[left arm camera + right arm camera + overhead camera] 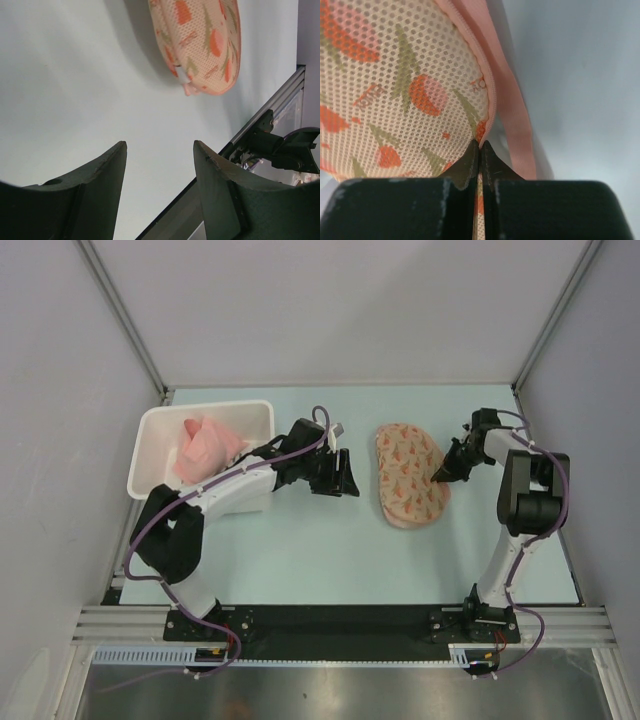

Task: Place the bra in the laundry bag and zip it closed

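Right wrist view has your right gripper (480,145) pinched shut on the zipper (489,90) seam of the laundry bag (395,90) — pull tab or only mesh, you cannot tell — and if it is mesh, dragging along the rim would likely slip off or tow the unanchored bag across the table (300,560). Your right arm reaches forward, wrist dipped onto the bag's right edge, while the left gripper (159,145) hangs open over the table, apart from the bag and bracing nothing; the bra shows in no view, presumably inside.
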Controlling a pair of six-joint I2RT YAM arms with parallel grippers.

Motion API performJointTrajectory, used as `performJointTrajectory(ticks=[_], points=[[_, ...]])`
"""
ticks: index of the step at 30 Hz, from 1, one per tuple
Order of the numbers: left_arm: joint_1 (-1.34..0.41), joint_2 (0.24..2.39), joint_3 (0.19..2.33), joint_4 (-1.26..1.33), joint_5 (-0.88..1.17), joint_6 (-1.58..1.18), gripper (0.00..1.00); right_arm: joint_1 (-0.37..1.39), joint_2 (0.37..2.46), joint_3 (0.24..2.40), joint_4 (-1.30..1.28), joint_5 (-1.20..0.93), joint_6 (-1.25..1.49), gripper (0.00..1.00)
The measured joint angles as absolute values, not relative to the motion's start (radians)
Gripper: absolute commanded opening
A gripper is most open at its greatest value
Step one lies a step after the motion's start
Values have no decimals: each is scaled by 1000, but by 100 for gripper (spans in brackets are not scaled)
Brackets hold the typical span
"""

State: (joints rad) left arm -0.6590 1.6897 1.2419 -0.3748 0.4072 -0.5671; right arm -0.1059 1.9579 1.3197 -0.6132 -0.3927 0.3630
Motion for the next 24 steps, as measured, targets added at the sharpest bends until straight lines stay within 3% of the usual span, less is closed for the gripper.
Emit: performJointTrajectory(ticks=[11,17,21,24], points=[[-658,1690,1245,-376,404,-568,61,-56,2225,1748,-611,-384,268,8],[-635,1693,1248,-362,405,-568,62,29,2305,1916,-691,-316,231,29],[-603,1755,1309,-333,406,-567,63,39,2305,1975,-786,-245,231,52],[-580,1846,1386,-294,416,-567,69,23,2302,2033,-865,-186,233,62]])
